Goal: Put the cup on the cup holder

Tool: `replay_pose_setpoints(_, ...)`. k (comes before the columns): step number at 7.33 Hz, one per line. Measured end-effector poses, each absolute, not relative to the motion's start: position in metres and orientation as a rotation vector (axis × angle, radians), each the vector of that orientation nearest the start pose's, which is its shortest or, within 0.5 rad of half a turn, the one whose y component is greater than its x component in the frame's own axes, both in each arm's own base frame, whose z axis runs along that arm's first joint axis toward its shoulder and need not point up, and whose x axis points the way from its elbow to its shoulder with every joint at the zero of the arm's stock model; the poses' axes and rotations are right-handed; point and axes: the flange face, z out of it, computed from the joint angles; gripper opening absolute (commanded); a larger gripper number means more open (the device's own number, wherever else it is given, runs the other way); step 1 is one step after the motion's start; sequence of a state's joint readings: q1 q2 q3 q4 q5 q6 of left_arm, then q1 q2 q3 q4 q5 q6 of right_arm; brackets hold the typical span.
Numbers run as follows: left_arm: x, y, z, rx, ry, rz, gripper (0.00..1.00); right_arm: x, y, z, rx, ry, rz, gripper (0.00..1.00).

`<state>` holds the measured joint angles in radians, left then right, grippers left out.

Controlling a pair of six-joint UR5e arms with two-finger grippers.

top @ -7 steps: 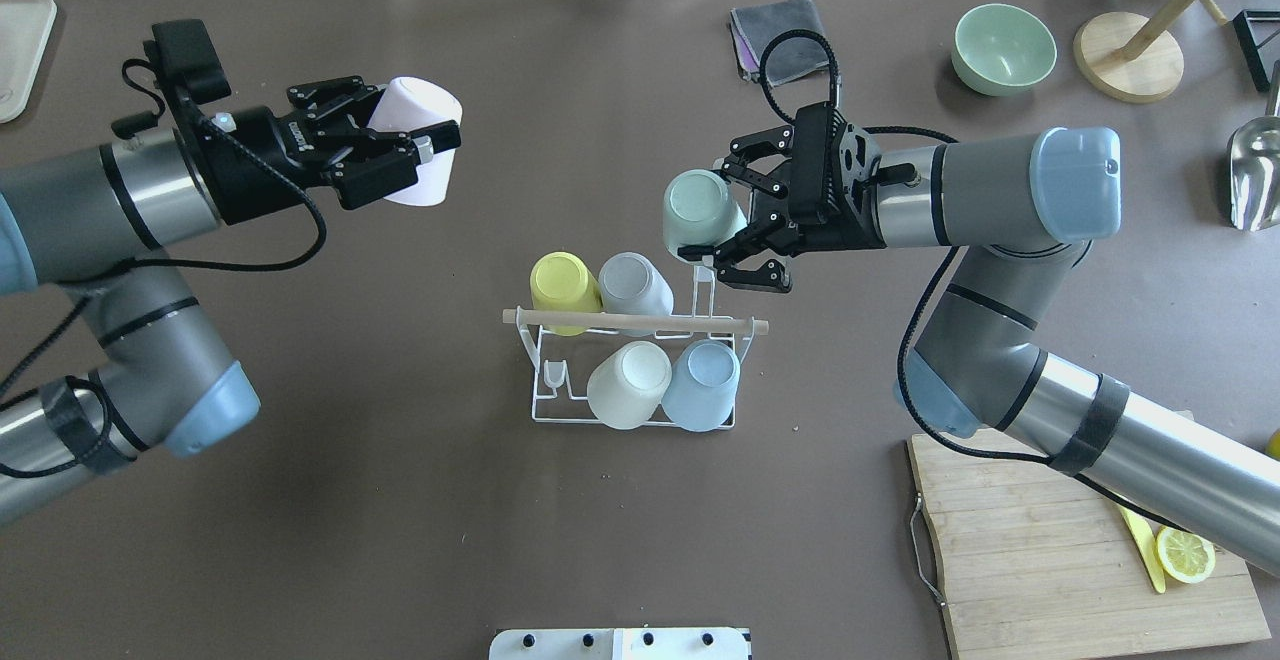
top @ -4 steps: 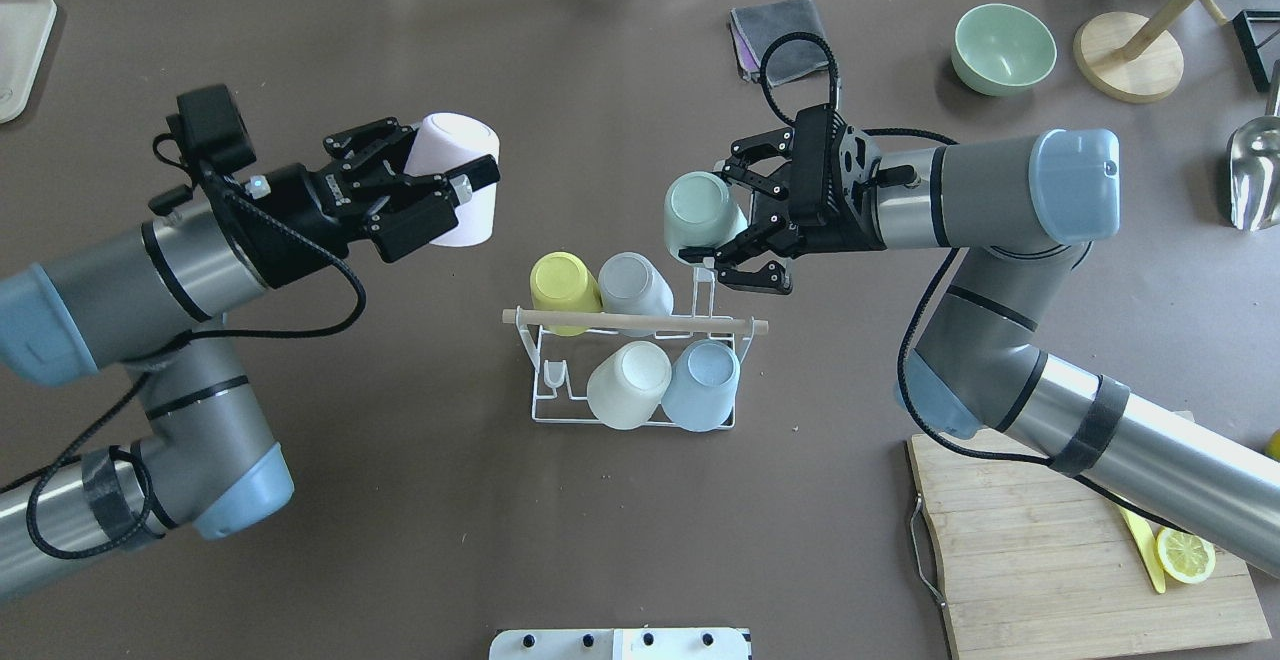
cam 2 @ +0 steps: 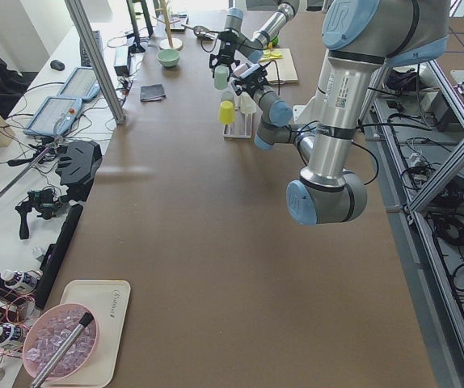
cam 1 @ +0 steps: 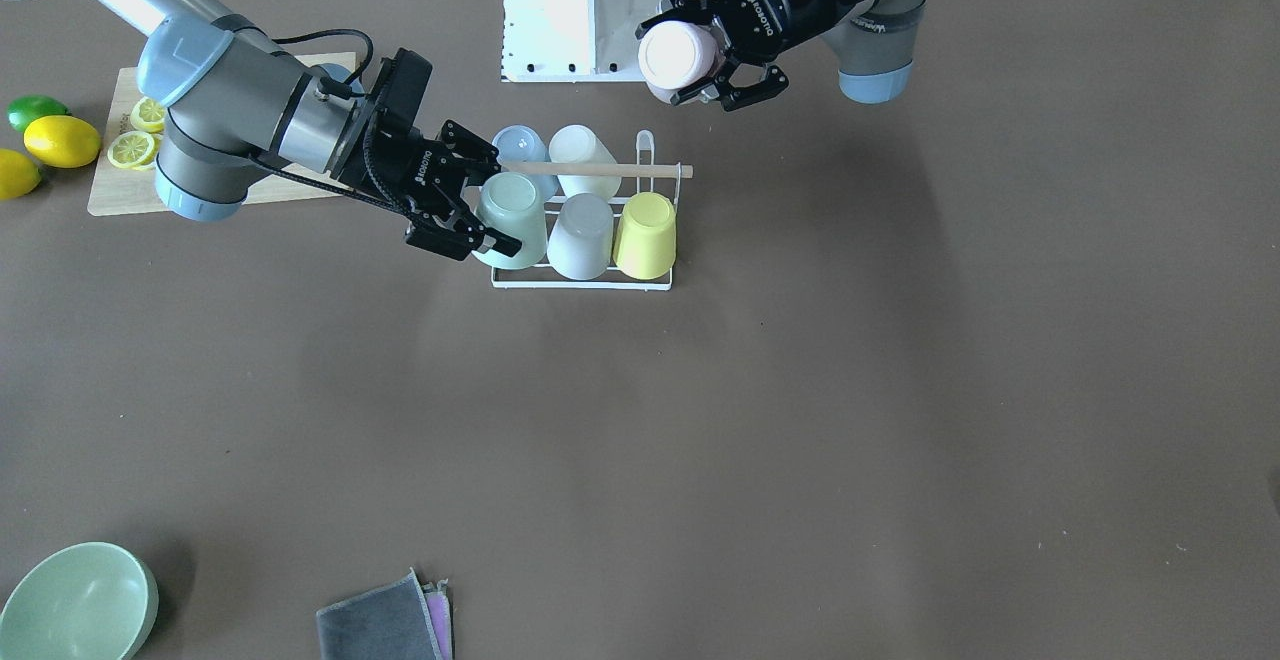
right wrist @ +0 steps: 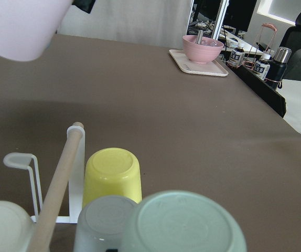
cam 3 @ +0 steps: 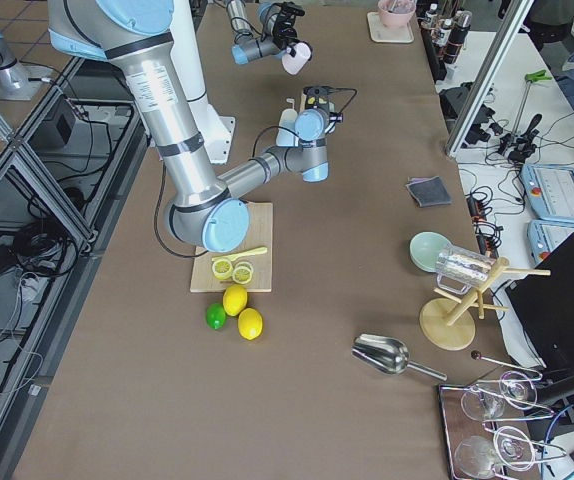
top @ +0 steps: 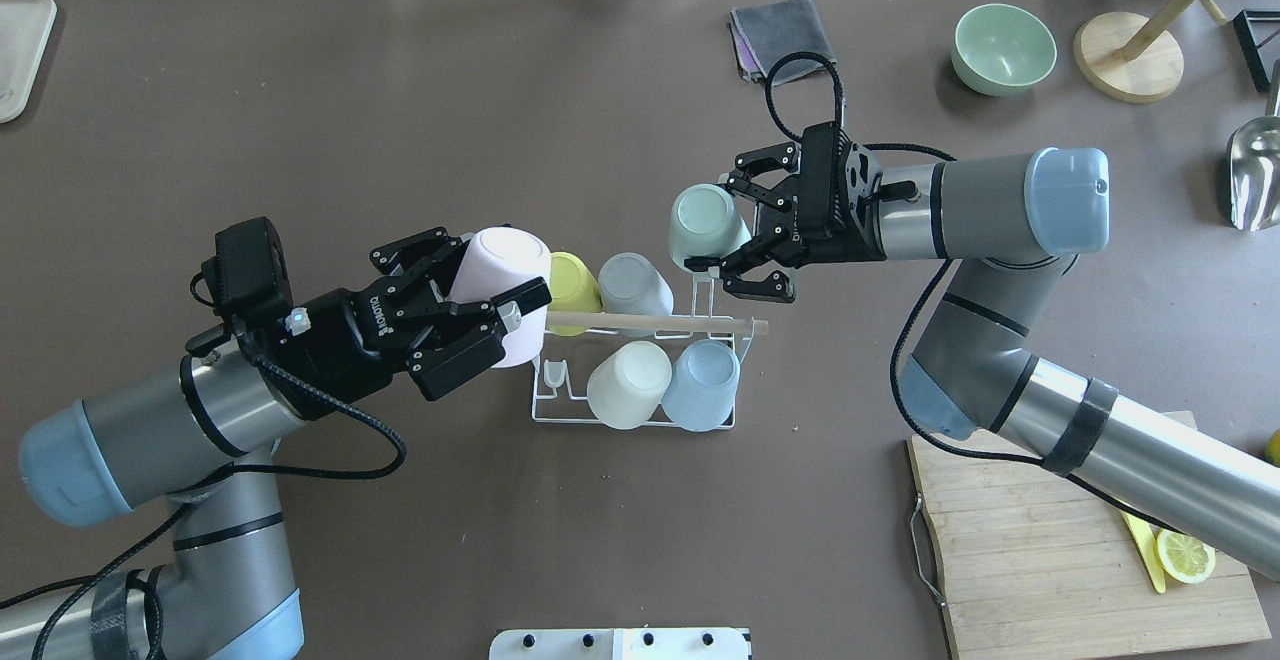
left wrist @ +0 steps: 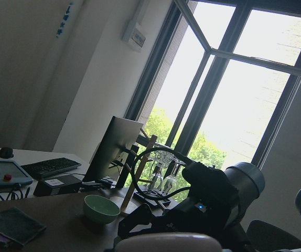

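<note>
The cup holder [top: 545, 400] is a white wire rack with a wooden rod [top: 680, 321] across the top, at mid table. It holds a yellow cup [top: 575, 278], a grey cup [top: 632, 285], a cream cup [top: 628, 380] and a blue cup [top: 700, 385], all upside down. My right gripper [top: 725, 225] is shut on a mint green cup [top: 703, 223], bottom up, over the far row's right-end prong. I cannot tell whether it is seated. My left gripper [top: 490, 302] is shut on a pink cup [top: 505, 285], held above the rack's left end.
A green bowl [top: 1003, 48], a grey cloth [top: 782, 35] and a wooden stand [top: 1130, 55] lie at the far right. A cutting board [top: 1050, 540] with a lemon slice [top: 1185, 553] is at the near right, and a metal scoop [top: 1255, 170] lies at the right edge.
My left gripper has carried the pink cup right and toward the robot, up to the rack's left end. My right gripper has shifted the green cup slightly closer to the rack.
</note>
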<state>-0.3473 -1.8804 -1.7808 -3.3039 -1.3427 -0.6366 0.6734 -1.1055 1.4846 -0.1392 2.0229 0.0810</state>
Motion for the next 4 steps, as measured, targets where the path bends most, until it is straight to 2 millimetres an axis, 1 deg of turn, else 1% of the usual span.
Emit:
replay_pose_setpoints(1,0.404,-0.299,0.241,1.426,1.705,0.095,0.00,-0.428,-0.456,0.278,1.490,-1.183,-0.971,0.00)
replay_pose_setpoints(2,0.413,-0.287,0.247,1.412,1.701,0.128,0.00,-0.428,-0.456,0.277,1.490,-1.187,-0.970,0.00)
replay_pose_setpoints(3,0.420,-0.277,0.249,1.403,1.702,0.153,0.00,-0.428,-0.455,0.277,1.490,-1.188,-0.969,0.00)
replay_pose_setpoints(4,0.425,-0.272,0.249,1.398,1.706,0.165,0.00,-0.428,-0.455,0.278,1.488,-1.188,-0.969,0.00)
